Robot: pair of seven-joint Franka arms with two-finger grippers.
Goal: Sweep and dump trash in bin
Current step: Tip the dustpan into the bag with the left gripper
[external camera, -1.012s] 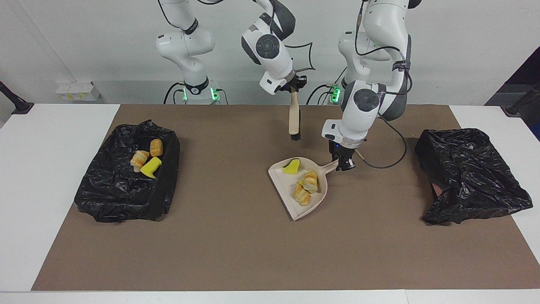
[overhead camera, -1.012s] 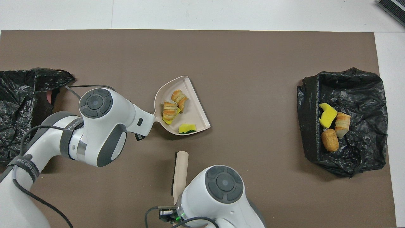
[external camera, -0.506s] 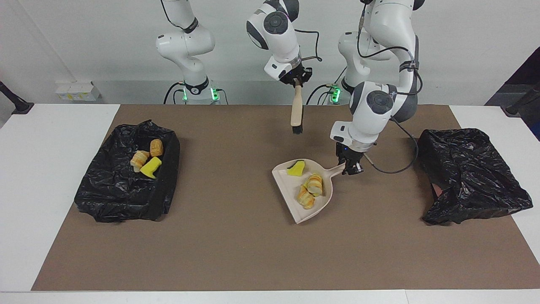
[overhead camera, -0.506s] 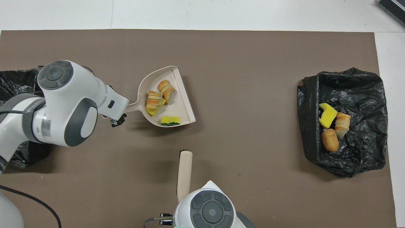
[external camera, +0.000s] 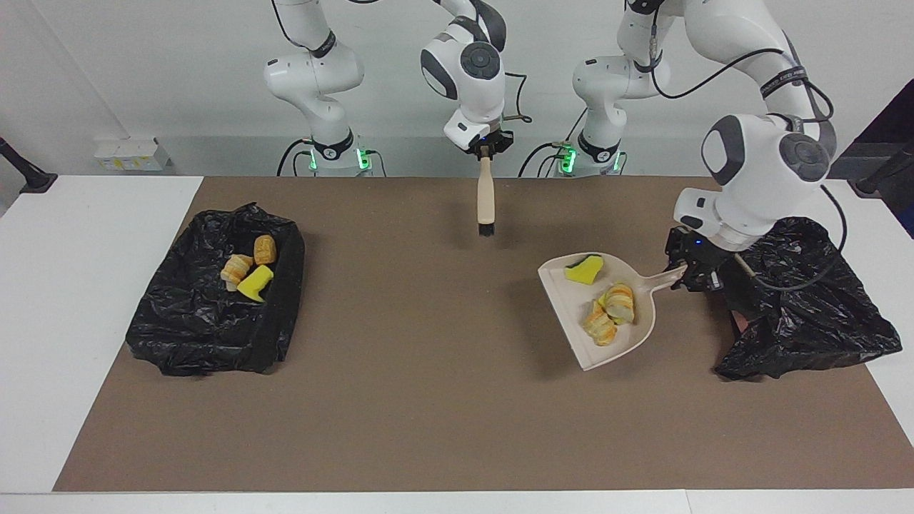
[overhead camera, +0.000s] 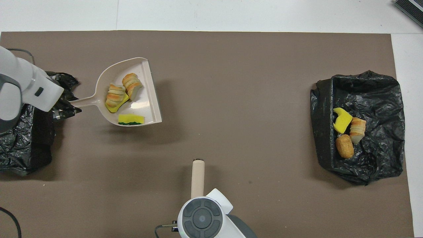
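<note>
sweep: done, bench bare of loose trash | left jaws (external camera: 691, 275) clamp dustpan (external camera: 621, 335) handle, trash (external camera: 608, 313) aboard, bin (external camera: 821, 314) at its 3 o'clock | right jaws (external camera: 485, 151) grip brush (external camera: 485, 200) | left: dump

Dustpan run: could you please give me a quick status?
Left gripper shut on dustpan handle, beside the bin. Trash in the pan, not dumped. Right gripper holds brush up, waiting. Nothing in the way.
</note>
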